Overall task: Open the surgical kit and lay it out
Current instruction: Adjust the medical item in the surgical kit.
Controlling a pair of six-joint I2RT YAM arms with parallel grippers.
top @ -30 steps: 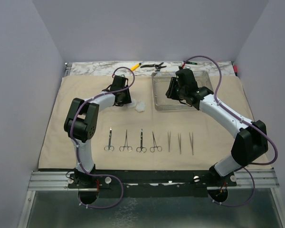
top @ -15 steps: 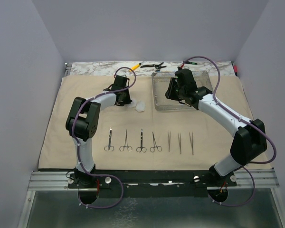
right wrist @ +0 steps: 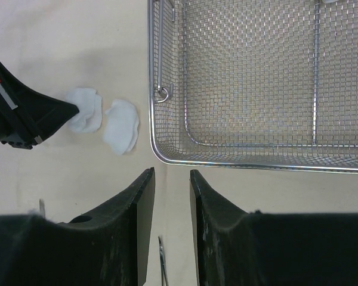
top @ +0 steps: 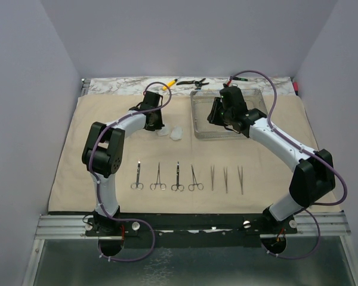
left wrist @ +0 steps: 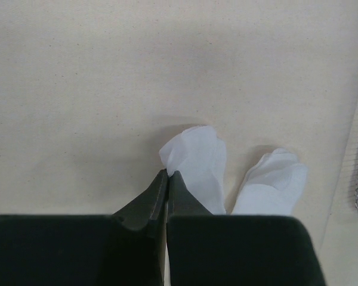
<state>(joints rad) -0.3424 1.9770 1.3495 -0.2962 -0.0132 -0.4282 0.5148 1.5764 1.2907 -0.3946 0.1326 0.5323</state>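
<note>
The beige cloth (top: 77, 155) lies spread flat. On it, in a row near the front, are several steel clamps (top: 178, 177) and three tweezers (top: 225, 179). Two white gauze balls (top: 176, 133) (left wrist: 194, 164) rest left of the clear tray (top: 194, 113), which has a wire-mesh inside (right wrist: 227, 162). My left gripper (top: 158, 126) (left wrist: 167, 173) is shut, its tips touching the left edge of the left gauze ball. I see nothing gripped. My right gripper (top: 215, 116) (right wrist: 172, 174) hangs open and empty above the tray's near-left corner.
A yellow pen (top: 170, 83), black-handled pliers (top: 193, 82) and a red-handled tool (top: 237, 77) lie on the marbled strip behind the cloth. Purple walls close in both sides. A metal rail (top: 191, 223) runs along the near edge.
The left gripper's jaws have closed from open to fully shut beside the gauze balls, and its wrist shifted slightly back. The right gripper narrowed a little and stayed put.
</note>
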